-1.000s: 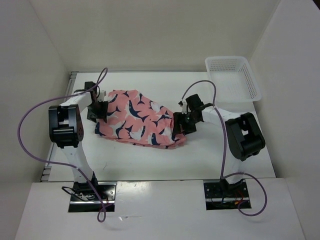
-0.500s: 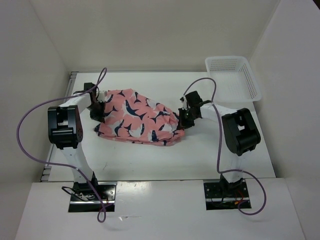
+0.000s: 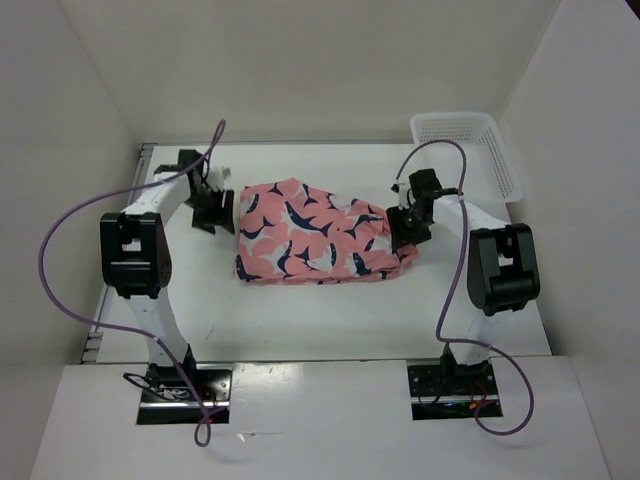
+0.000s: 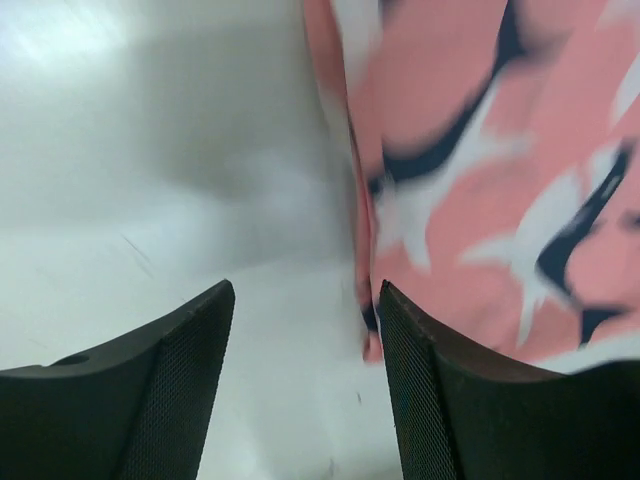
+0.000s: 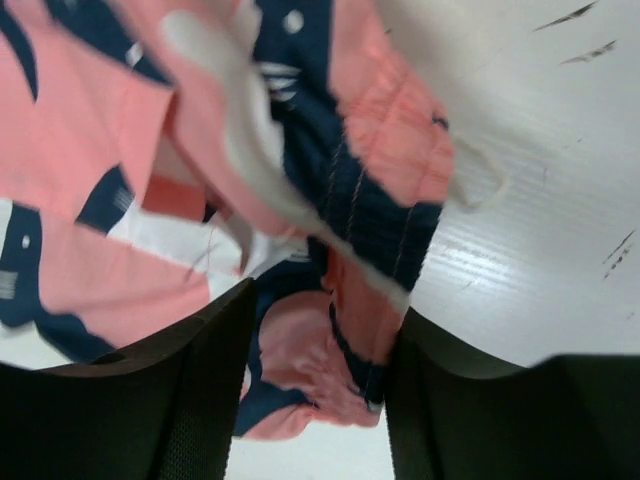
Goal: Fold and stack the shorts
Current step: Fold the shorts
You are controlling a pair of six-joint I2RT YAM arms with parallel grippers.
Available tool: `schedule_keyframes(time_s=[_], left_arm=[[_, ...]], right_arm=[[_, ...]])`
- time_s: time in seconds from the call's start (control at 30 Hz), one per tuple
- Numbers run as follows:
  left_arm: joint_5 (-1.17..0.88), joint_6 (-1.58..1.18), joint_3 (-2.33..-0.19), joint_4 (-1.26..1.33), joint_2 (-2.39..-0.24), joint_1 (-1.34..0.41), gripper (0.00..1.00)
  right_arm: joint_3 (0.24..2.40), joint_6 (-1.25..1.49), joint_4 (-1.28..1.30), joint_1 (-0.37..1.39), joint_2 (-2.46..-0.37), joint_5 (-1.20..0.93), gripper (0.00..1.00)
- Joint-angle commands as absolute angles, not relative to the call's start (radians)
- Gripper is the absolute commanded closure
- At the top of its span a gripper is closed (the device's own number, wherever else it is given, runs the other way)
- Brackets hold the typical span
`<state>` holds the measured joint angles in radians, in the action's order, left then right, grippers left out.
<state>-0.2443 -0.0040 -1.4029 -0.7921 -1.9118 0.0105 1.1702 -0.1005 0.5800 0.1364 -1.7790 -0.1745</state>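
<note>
The left fingers stand well apart with only bare tabletop between them. The left edge of the shorts lies just beside them, not in the gap. The right fingers are half open around a bunched fold of fabric at the right end of the garment, and the cloth fills the gap from one finger to the other. The shorts lie in the middle of the tabletop as a rumpled, roughly oblong bundle, near the white mesh basket at the far right but apart from it. We judge the task to be at an early stage: the cloth is gathered rather than flattened, no clean fold line shows, and stacking is not yet begun. Smoothing, folding and placement remain.
</note>
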Motion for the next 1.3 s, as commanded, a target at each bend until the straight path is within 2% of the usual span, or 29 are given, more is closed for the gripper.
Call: schedule_keyframes(time_s=[0.0, 0.1, 0.3, 0.47, 0.57, 0.6, 0.63, 0.67, 0.73, 0.83, 0.97, 1.27], left_arm=[[-0.290, 0.000, -1.630, -0.710, -2.023, 0.031, 0.32], [-0.304, 0.000, -1.835, -0.701, -2.150, 0.022, 0.32], [-0.288, 0.000, -2.051, -0.683, -2.353, -0.032, 0.28], [-0.354, 0.000, -2.164, -0.748, -2.459, -0.054, 0.28], [-0.354, 0.000, -2.175, -0.788, -2.477, -0.054, 0.38], [-0.354, 0.000, -2.163, -0.788, -2.477, -0.054, 0.44], [-0.354, 0.000, -2.154, -0.788, -2.477, -0.054, 0.56], [-0.354, 0.000, -2.145, -0.775, -2.458, -0.054, 0.61], [-0.354, 0.000, -2.116, -0.749, -2.407, -0.063, 0.61], [-0.279, 0.000, -2.056, -0.668, -2.295, -0.089, 0.47], [-0.232, 0.000, -1.910, -0.555, -2.174, -0.129, 0.39], [-0.432, 0.000, -1.861, -0.591, -2.195, -0.170, 0.39]], right_arm=[[1.201, -0.204, 0.661, 0.149, -1.692, -0.170, 0.42], [1.242, -0.264, 0.695, 0.187, -1.663, -0.065, 0.42], [1.295, -0.322, 0.643, 0.339, -1.539, 0.207, 0.46], [1.362, -0.289, 0.557, 0.478, -1.571, 0.198, 0.47], [1.374, -0.230, 0.517, 0.505, -1.652, 0.143, 0.47], [1.374, -0.215, 0.500, 0.515, -1.689, 0.127, 0.47], [1.361, -0.204, 0.483, 0.515, -1.704, 0.118, 0.49], [1.348, -0.183, 0.438, 0.515, -1.719, 0.118, 0.51], [1.316, -0.170, 0.411, 0.515, -1.773, 0.100, 0.58], [1.280, -0.161, 0.384, 0.515, -1.847, 0.078, 0.62], [1.236, -0.195, 0.330, 0.515, -1.907, 0.078, 0.63], [1.279, -0.230, 0.288, 0.515, -1.982, 0.069, 0.63]])
